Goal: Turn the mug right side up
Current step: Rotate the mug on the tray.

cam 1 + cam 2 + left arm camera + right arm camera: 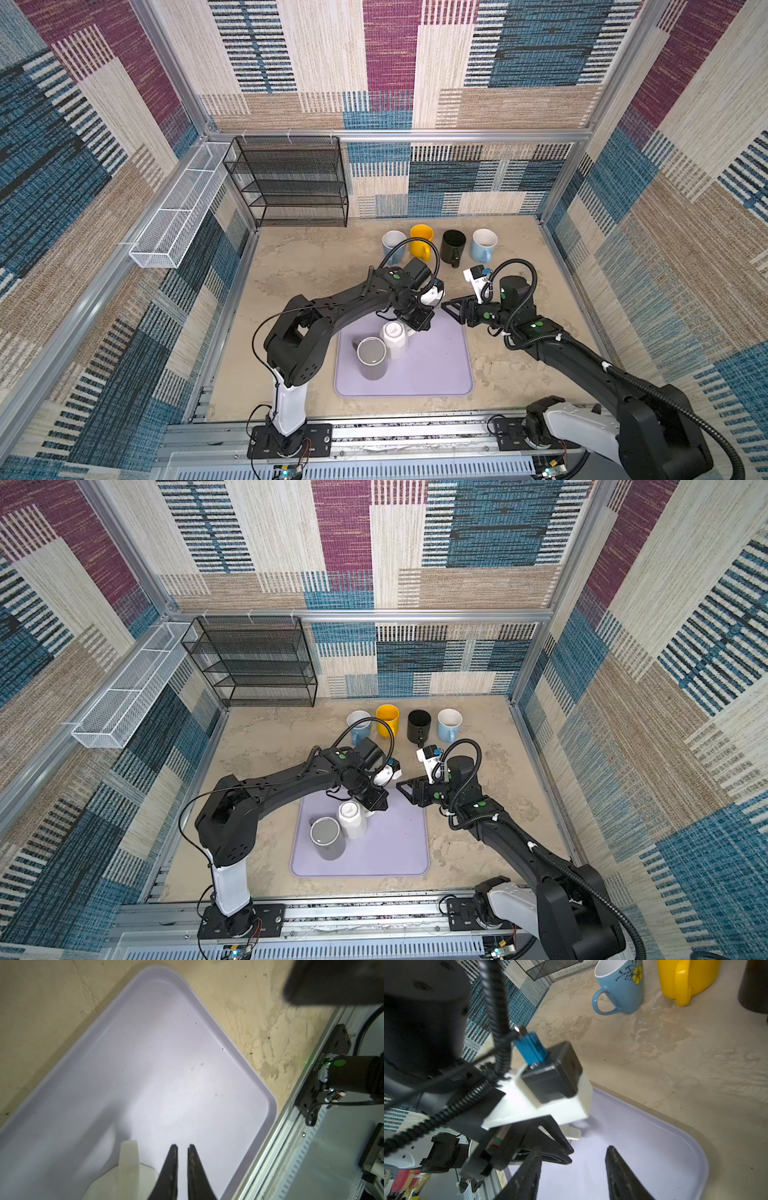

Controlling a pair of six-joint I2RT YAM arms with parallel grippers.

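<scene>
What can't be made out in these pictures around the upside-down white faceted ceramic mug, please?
Top views: the handle of the white faceted mug is mostly hidden beneath the wrist of the left gripper.
Left wrist view: the mug's body is cut off by the picture edge; only the handle and part of the base show.
Right wrist view: the black round mug is cropped at the edge.

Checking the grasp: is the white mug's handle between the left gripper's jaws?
No, in the left wrist view the mug handle sits beside the left gripper, outside its nearly closed jaws.
</scene>
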